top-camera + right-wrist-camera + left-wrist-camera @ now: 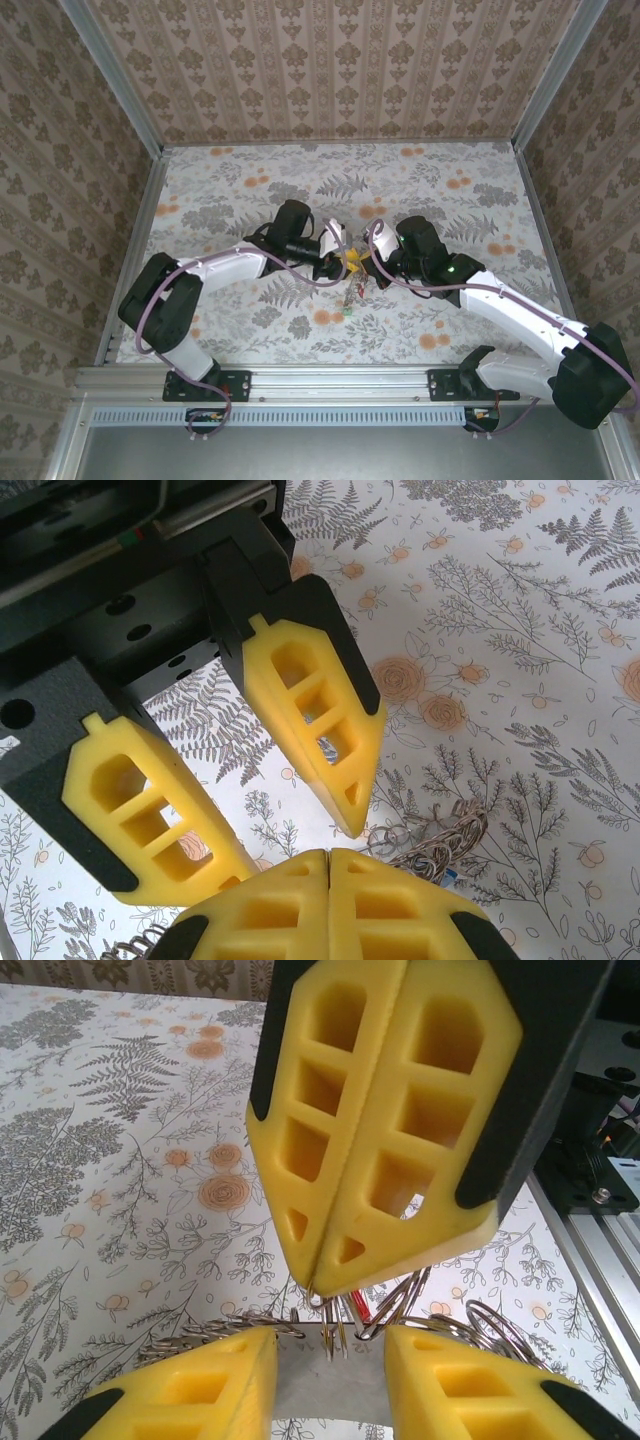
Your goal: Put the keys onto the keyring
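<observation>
My left gripper (335, 262) and right gripper (362, 265) meet tip to tip at the table's middle. In the left wrist view the left gripper (330, 1345) is part open by the keyring (330, 1380), a grey flat band running on past its two parted fingers (190, 1390). The right gripper (325, 1285) comes down from above, shut on a small silvery ring of a key, beside a red key head (360, 1310). Silvery rings fringe the band's rim (490, 1325). In the right wrist view the right gripper (330, 855) is shut, and a bunch of keys (440, 845) hangs past it. More keys (352, 290) dangle below the grippers.
A small green key (345, 311) hangs at the end of the bunch below the grippers, toward the near edge. Patterned walls (330, 70) enclose the table on three sides. An aluminium rail (330, 380) runs along the near edge, also seen as the rail (600, 1250).
</observation>
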